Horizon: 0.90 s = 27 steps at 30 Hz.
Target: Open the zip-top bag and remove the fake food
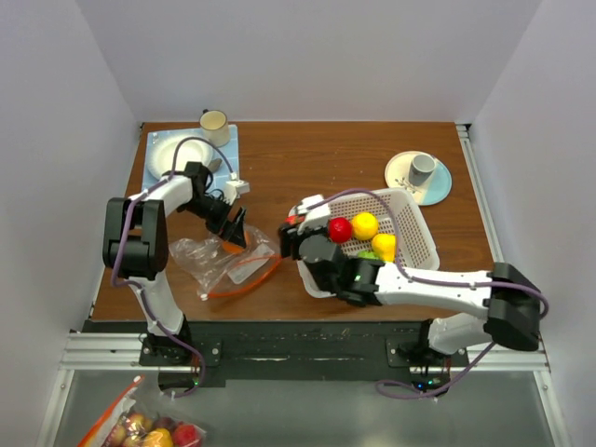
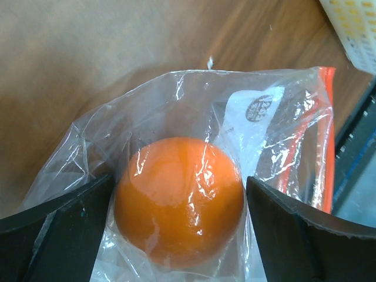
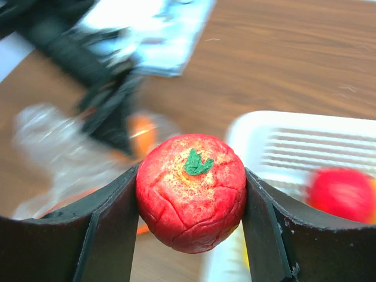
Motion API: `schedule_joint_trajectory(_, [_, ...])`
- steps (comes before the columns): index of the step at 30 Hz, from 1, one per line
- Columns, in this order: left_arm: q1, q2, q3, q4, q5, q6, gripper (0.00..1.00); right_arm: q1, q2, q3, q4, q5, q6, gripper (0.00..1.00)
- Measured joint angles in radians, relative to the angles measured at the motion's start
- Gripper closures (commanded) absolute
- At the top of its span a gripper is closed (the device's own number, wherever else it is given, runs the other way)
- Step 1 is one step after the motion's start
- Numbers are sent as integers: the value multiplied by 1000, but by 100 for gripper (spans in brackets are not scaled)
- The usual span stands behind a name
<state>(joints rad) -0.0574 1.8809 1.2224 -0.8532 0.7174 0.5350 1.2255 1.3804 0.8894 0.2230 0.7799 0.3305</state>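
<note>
High overhead view, wrist close-ups, bag (image 1: 200, 261) shared

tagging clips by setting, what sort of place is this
Probably a robot lab test cell, not a home: a wooden table boxed in by plain white walls, a metal frame rail along its near edge, and plastic fake food in a white basket.

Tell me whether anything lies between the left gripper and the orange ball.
Yes. The clear bag has its film over the orange ball, so the open left gripper straddles it through plastic. Nothing else shows between its fingers and the ball.
</note>
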Motion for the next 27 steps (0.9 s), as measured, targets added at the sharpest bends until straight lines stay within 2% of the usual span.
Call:
schedule_joint_trajectory(2, [1, -3, 0, -38, -2, 2, 0, -58, -49, -2, -91, 63, 55, 100])
schedule_joint_trajectory(3, [2, -3, 0, -55, -3, 4, 0, -92, -62, -6, -134, 95, 79, 93])
schedule_joint_trajectory(4, [2, -5, 0, -76, -3, 6, 0, -126, -68, -8, -173, 121, 100, 65])
schedule_joint_trajectory(6, [5, -8, 7, -123, 3, 10, 0, -176, -58, -9, -241, 148, 126, 46])
schedule_joint_trajectory(7, [7, -8, 18, -149, 9, 12, 0, -195, -44, -8, -276, 154, 137, 18])
schedule_joint_trajectory(8, [9, -8, 30, -169, 17, 13, 0, -207, -25, -6, -307, 158, 145, 7])
schedule_joint_trajectory(9, [11, -8, 52, -196, 31, 19, 0, -212, -5, -4, -332, 159, 156, 1])
schedule_joint_trajectory(16, [63, -9, 151, -290, 107, 72, 0, -209, 55, 11, -428, 146, 165, 2])
schedule_joint_trajectory(21, [167, -15, 133, -296, 77, 96, 0, -152, 48, 66, -450, 147, 111, 13])
schedule_joint_trajectory(24, [215, -32, 106, -282, 47, 99, 0, -32, 89, 163, -480, 158, 81, 29])
schedule_joint_trajectory(25, [222, -35, 101, -285, 45, 99, 0, 18, 107, 195, -475, 161, 73, 53])
schedule_joint_trajectory(27, [220, -35, 98, -285, 49, 103, 0, 127, 138, 222, -433, 150, 47, 82])
